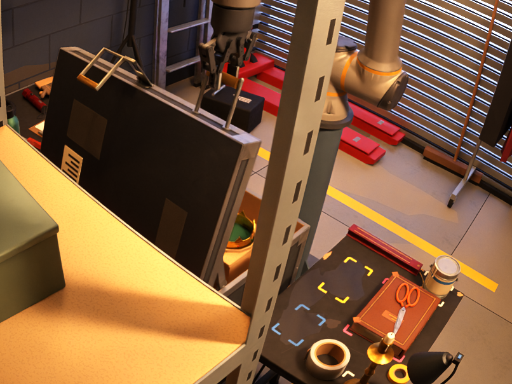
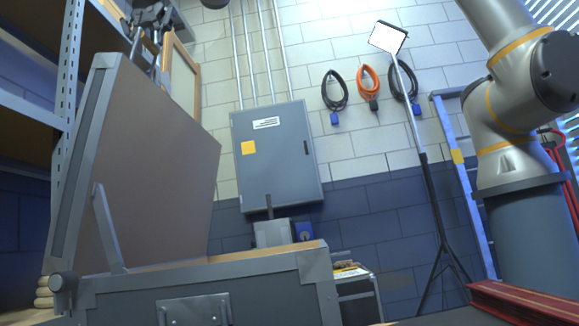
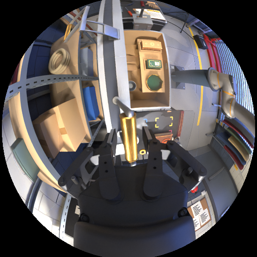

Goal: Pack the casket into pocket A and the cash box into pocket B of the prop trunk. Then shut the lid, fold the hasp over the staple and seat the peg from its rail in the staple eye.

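Observation:
The trunk's lid (image 1: pixel 136 153) stands raised over the open trunk body (image 3: pixel 148 69). A U-shaped handle with a brass grip (image 3: pixel 128 136) rises from the lid's top edge. Inside the trunk, the tan casket (image 3: pixel 151 45) sits in the far pocket. The green cash box (image 3: pixel 154 64) sits in the pocket beside it. A green crown (image 3: pixel 154 82) lies in a third pocket. The hasp (image 1: pixel 103 68) sticks up from the lid's top edge further along. My gripper (image 3: pixel 129 137) is at the lid handle, and it is open around the brass grip.
A shelf upright (image 1: pixel 297 136) stands close to the lid's right end, with the shelf board (image 1: pixel 103 269) in front of the lid. A low black table (image 1: pixel 359 306) holds a book, scissors, a tape roll and a tin. The arm's base column (image 2: pixel 526 220) stands beside the trunk.

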